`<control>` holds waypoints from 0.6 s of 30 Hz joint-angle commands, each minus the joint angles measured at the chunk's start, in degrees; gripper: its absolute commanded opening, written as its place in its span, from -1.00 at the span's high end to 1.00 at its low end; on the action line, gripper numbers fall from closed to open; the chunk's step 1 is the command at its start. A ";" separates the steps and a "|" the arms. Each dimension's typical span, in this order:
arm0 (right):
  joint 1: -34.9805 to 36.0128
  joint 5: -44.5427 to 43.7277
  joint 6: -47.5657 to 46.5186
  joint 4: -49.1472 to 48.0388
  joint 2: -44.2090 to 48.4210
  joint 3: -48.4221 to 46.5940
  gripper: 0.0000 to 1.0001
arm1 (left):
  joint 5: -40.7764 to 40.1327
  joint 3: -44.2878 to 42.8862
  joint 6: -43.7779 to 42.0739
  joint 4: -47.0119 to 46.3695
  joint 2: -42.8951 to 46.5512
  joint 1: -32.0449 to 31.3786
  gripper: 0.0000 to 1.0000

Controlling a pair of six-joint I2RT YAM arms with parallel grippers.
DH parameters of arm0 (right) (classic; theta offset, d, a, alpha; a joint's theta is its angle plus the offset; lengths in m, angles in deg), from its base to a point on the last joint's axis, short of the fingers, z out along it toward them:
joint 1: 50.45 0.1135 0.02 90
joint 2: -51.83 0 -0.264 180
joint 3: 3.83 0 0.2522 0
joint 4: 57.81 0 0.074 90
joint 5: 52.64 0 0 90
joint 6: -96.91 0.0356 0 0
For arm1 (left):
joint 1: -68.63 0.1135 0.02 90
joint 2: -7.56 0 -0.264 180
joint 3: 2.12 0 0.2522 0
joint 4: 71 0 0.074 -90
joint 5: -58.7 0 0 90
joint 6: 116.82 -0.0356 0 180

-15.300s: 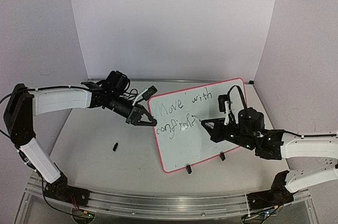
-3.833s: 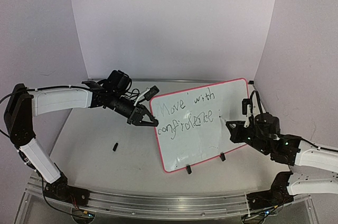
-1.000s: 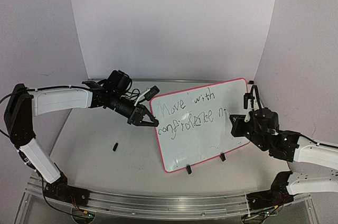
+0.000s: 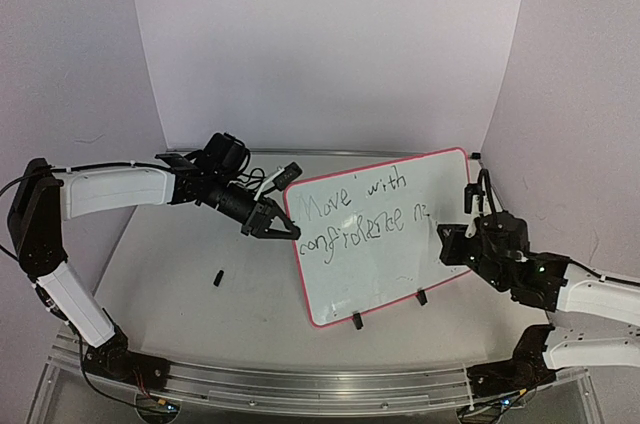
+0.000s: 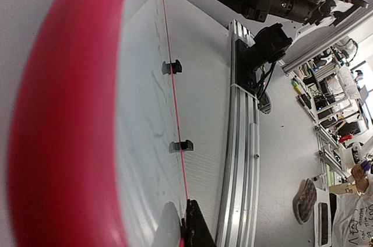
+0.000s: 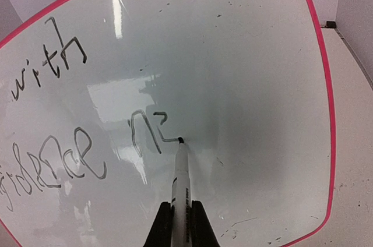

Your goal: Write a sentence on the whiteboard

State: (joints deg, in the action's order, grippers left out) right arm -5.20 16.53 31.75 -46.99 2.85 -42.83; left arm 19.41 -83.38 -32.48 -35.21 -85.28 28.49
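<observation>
- Two arms meet at the whiteboard (image 4: 385,269) in the top view. It stands tilted on black clip feet (image 4: 356,321) at the middle of the table (image 4: 170,244). The left gripper (image 4: 281,231) is clenched on its left edge. The right gripper (image 4: 448,244) is closed at its right side (what it grips is too small to tell here). The sentence (image 4: 355,214) runs in two slanted rows across the board's upper left. A small black object (image 4: 217,277) lies on the table, well apart to the left.
- Left wrist view: the board's pink rim fills the left, blurred and very close. Dark fingertips pinch the board's edge at the bottom, and an aluminium rail (image 5: 239,142) runs alongside.
- Right wrist view: the fingers grasp a marker (image 6: 180,177). Its tip touches the board just right of the last strokes (after "with" above).
</observation>
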 commanded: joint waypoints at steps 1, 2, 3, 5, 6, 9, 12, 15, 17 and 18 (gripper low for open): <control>-0.41 -3.34 -1.73 0.94 -1.95 -3.37 1.00 | -0.35 -0.44 -4.83 4.16 -1.27 -2.15 1.00; -0.41 -3.33 -2.09 0.81 -2.15 -3.66 1.00 | -0.35 -0.45 -4.84 4.18 -1.26 -2.18 1.00; -0.43 -3.30 -2.46 0.67 -2.30 -3.92 1.00 | -0.35 -0.45 -4.82 4.16 -1.26 -2.19 1.00; -0.43 -3.22 -3.03 0.39 -2.57 -4.26 1.00 | -0.34 -0.46 -4.81 4.21 -1.26 -2.18 1.00; -0.43 -3.22 -3.42 0.24 -2.74 -4.45 1.00 | -0.31 -0.51 -4.81 4.17 -1.27 -2.19 1.00; -0.49 -2.79 -3.82 -0.23 -3.08 -4.81 1.00 | -0.31 -0.45 -4.78 4.19 -1.26 -2.15 1.00; -0.48 -1.53 -4.15 -0.48 -3.47 -4.98 1.00 | -0.32 -0.48 -4.74 4.16 -1.25 -2.15 1.00; -0.52 -0.30 -4.59 -0.82 -3.73 -4.91 1.00 | -0.28 -0.51 -4.76 4.07 -1.23 -2.17 1.00; -0.52 0.05 -4.72 -1.10 -3.72 -4.80 1.00 | -0.28 -0.53 -4.77 4.07 -1.27 -2.14 1.00; -0.52 0.15 -4.81 -1.17 -3.74 -4.77 1.00 | -0.27 -0.53 -4.79 4.13 -1.28 -2.14 1.00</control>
State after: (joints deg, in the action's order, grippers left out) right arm -5.42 14.98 27.94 -47.00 -0.10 -45.97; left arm 19.37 -83.38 -32.05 -35.22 -85.28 28.49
